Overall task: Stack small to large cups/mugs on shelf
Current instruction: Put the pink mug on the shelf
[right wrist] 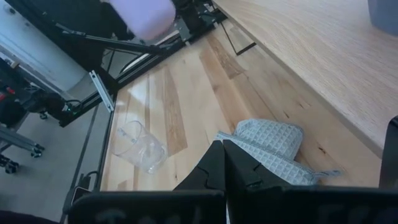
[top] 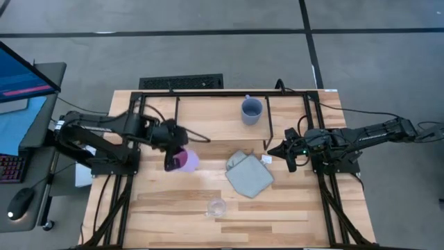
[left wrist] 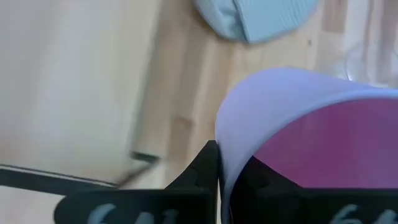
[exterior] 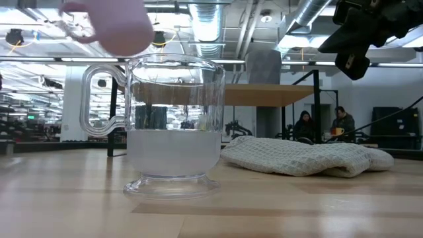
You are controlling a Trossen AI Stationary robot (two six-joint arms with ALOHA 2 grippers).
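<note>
A: From the high view, what do we have?

B: We see the left gripper (top: 173,154) over the table (top: 173,215), its fingers closed on the pink-lilac mug (top: 184,161), which hangs in the air with its mouth toward the left. The blue-grey mug (top: 252,110) stands upright on the shelf (top: 208,114) at about one o'clock from it. The clear glass cup (top: 216,206) sits on the table near the front edge, at five o'clock from the held mug. The grey-green cloth (top: 248,174) lies between the two arms. The right gripper (top: 283,151) hovers just beside the cloth at its two o'clock side.

A: And from the low view?

B: We find the glass cup (exterior: 173,129) upright close to the lens, handle at nine o'clock. The pink mug (exterior: 115,23) hangs above it at eleven o'clock, clear of the table. The cloth (exterior: 310,157) lies at three o'clock of the cup, and people sit far behind.

A: The left wrist view?

B: We see the mug's rim (left wrist: 298,130) pinched between the fingers (left wrist: 205,171), one outside the wall, one inside.

A: The right wrist view?

B: We see its fingers (right wrist: 214,168) pressed together, holding nothing, above the cloth (right wrist: 267,146); the glass cup (right wrist: 142,147) is beyond it.
</note>
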